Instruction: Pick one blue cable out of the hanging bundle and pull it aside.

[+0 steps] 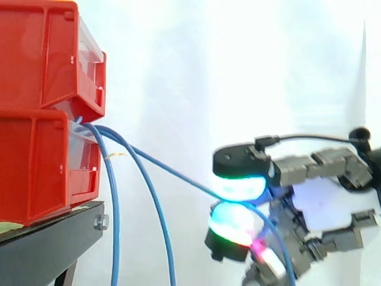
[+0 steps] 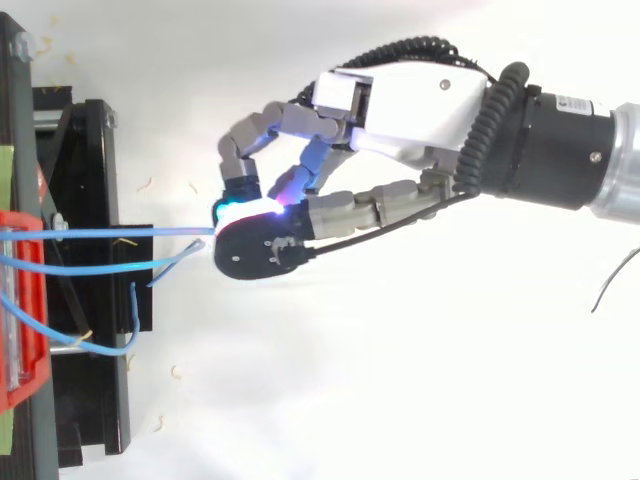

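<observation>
White curtain (image 1: 238,71) backs my side view, with the red bins (image 1: 36,59) stacked on the black stand (image 1: 47,244) at the left. From between the bins, one blue cable (image 1: 166,167) runs taut and slanting down to the hand (image 1: 297,170), where it is pinched between two glowing pads (image 1: 238,185), one above the other. Its loose end trails below the grip. The hanging cables (image 1: 114,202) drop straight down near the stand, well apart from the hand.

From the top view, the hand (image 2: 420,100) reaches in from the right with its fingers curled together on that cable (image 2: 110,232), which lies straight toward the bins while the others sag in loops.

I judge the cable light, limp and smooth-jacketed, so it could slip through the pads. A firm pinch on the span between bins and loose end suits it best.
</observation>
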Available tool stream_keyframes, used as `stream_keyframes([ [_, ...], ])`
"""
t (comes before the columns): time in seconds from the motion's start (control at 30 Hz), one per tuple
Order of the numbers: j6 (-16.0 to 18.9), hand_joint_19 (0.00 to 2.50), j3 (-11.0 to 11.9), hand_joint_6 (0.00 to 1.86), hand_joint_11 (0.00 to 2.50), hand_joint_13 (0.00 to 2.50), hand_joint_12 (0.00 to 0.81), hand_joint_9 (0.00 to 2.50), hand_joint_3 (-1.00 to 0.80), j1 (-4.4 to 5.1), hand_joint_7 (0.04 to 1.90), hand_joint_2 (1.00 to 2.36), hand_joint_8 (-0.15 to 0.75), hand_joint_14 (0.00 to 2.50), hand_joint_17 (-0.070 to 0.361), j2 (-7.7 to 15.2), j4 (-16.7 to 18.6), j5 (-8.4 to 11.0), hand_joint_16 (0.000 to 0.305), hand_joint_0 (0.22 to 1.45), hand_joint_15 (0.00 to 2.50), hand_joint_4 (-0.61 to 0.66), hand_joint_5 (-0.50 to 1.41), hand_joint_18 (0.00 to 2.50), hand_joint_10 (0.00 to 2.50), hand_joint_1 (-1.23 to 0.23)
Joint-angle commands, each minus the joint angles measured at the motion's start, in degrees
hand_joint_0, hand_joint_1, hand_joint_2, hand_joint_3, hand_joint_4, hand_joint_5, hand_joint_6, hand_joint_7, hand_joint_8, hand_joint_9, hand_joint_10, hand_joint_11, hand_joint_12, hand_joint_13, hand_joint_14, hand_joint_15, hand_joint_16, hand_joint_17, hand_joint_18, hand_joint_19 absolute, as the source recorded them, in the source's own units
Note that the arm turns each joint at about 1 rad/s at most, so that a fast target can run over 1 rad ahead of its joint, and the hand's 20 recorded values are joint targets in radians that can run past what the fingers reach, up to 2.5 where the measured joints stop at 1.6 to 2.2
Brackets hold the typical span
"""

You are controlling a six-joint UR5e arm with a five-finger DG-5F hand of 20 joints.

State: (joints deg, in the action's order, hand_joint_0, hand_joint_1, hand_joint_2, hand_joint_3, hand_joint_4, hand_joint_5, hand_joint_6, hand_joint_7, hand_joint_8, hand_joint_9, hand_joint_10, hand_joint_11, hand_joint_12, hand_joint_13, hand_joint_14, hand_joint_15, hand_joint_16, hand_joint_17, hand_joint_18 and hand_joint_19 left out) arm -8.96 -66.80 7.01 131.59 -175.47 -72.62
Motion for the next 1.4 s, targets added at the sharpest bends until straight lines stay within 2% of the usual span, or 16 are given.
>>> stream_keyframes([
  [0.0, 0.0, 0.48, -5.8, 0.94, 0.74, 0.9, 0.373, 1.16, 0.11, 0.02, 1.37, 1.01, 0.336, 0.02, 0.126, 0.0, 1.4, 0.03, 0.056, 0.65, 0.66, 0.0, -0.12, 0.78, 0.02, -0.8],
  [0.07, 0.6, 0.48, -9.8, 0.94, 0.74, 0.9, 0.376, 1.16, 0.11, 0.02, 1.37, 1.01, 0.331, 0.02, 0.126, 0.0, 2.2, -0.06, 0.056, 0.65, 0.65, 0.0, -0.12, 0.78, 0.02, -0.81],
  [0.1, 1.1, 0.48, -12.6, 0.94, 0.75, 0.9, 0.375, 1.16, 0.11, 0.02, 1.37, 1.01, 0.334, 0.02, 0.126, -0.1, 2.8, -0.24, 0.056, 0.65, 0.65, 0.0, -0.12, 0.78, 0.02, -0.81],
  [0.13, 2.3, 0.49, -12.9, 0.94, 0.74, 0.9, 0.373, 1.16, 0.11, 0.02, 1.37, 1.01, 0.332, 0.02, 0.126, -0.5, 3.6, -0.15, 0.056, 0.65, 0.65, 0.0, -0.12, 0.78, 0.02, -0.81],
  [0.3, 8.3, 0.48, -11.8, 0.94, 0.74, 0.9, 0.375, 1.15, 0.1, -0.33, 1.37, 1.01, 0.337, 0.02, 0.126, -2.4, 4.4, -0.24, 0.056, 0.65, 0.65, 0.0, -0.12, 0.78, 0.02, -0.8],
  [0.37, 10.4, 0.49, -11.4, 0.94, 0.74, 0.9, 0.374, 1.15, 0.1, -0.15, 1.37, 1.01, 0.335, 0.02, 0.126, -2.4, 3.9, 0.03, 0.056, 0.65, 0.64, 0.0, -0.12, 0.78, 0.02, -0.8],
  [0.4, 13.6, 0.49, -10.2, 0.94, 0.74, 0.9, 0.376, 1.15, 0.11, -0.41, 1.37, 1.01, 0.333, 0.02, 0.126, -2.4, 2.2, 0.03, 0.056, 0.65, 0.65, -0.01, -0.12, 0.78, 0.02, -0.8],
  [0.43, 14.1, 0.49, -10.0, 0.94, 0.74, 0.9, 0.374, 1.15, 0.1, -0.5, 1.37, 1.01, 0.332, 0.02, 0.126, -2.3, 1.6, -0.06, 0.056, 0.65, 0.64, 0.0, -0.12, 0.78, 0.02, -0.8],
  [0.6, 14.3, 0.49, -9.8, 0.94, 0.74, 0.9, 0.375, 1.15, 0.1, -0.68, 1.36, 1.01, 0.332, 0.02, 0.126, -2.3, -2.2, -0.59, 0.056, 0.65, 0.65, 0.0, -0.12, 0.78, 0.02, -0.8],
  [0.67, 13.8, 0.49, -9.8, 0.94, 0.74, 0.9, 0.377, 1.15, 0.1, -0.68, 1.37, 1.01, 0.335, 0.02, 0.126, -2.3, -2.1, -0.41, 0.056, 0.65, 0.65, 0.0, -0.12, 0.78, 0.02, -0.8],
  [0.87, 11.9, 0.48, -9.8, 0.94, 0.74, 0.9, 0.375, 1.15, 0.11, -0.68, 1.37, 1.01, 0.334, 0.02, 0.126, -2.3, 0.1, -0.24, 0.056, 0.65, 0.65, 0.0, -0.12, 0.78, 0.02, -0.8],
  [1.2, 11.9, 0.49, -9.8, 0.94, 0.73, 0.9, 0.375, 1.15, 0.1, -0.5, 1.38, 1.01, 0.331, 0.02, 0.126, -2.3, 3.9, -0.24, 0.056, 0.65, 0.65, 0.01, -0.12, 0.78, 0.02, -0.81],
  [1.37, 11.9, 0.49, -9.8, 0.94, 0.73, 0.9, 0.375, 1.15, 0.1, -0.5, 1.38, 1.01, 0.331, 0.02, 0.127, -2.3, 4.7, -0.24, 0.056, 0.65, 0.65, 0.01, -0.12, 0.78, 0.02, -0.81],
])
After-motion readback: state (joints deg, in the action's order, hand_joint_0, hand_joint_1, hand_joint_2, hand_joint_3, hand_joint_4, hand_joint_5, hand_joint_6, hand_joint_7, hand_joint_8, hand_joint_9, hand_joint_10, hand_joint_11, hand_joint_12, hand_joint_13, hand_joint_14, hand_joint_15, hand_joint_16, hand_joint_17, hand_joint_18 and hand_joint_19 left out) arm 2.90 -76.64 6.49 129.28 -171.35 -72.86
